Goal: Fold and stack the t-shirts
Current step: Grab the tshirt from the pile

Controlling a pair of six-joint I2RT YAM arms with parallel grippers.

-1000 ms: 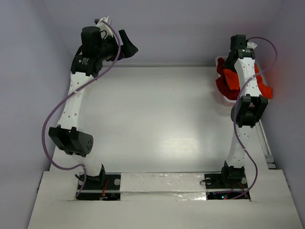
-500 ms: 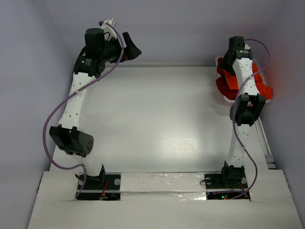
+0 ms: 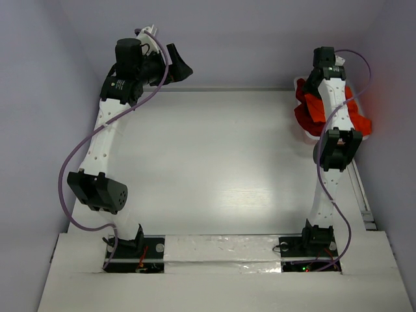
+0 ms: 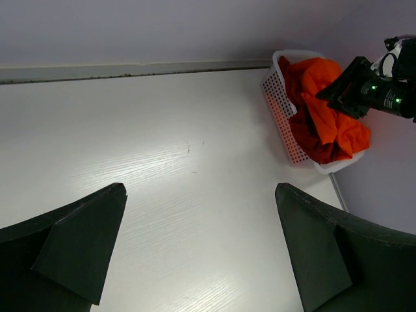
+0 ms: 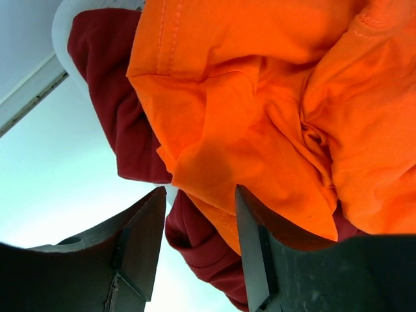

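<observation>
Right wrist view shows my right tool [image 5: 195, 244] with its jaws about half parted and nothing pinched, just beside the heap in the white lattice basket [image 4: 281, 107] at the far right corner of the worktop [image 4: 162, 162]. The orange t-shirt [image 5: 260, 117] lies crumpled on top; the dark red t-shirt [image 5: 114, 110] lies under it and spills over the rim. A folded orange edge sits in line with the gap of my jaws, though I cannot tell whether it is already between them. I judge this cloth light, limp and not slippery: it will drape and trail once lifted, and it may drag the red shirt along where the two are bunched together. That doubled orange fold looks the best hold, thicker than a single flat layer. My left tool [image 4: 201, 253] stands wide and empty, well apart from the shirts.
</observation>
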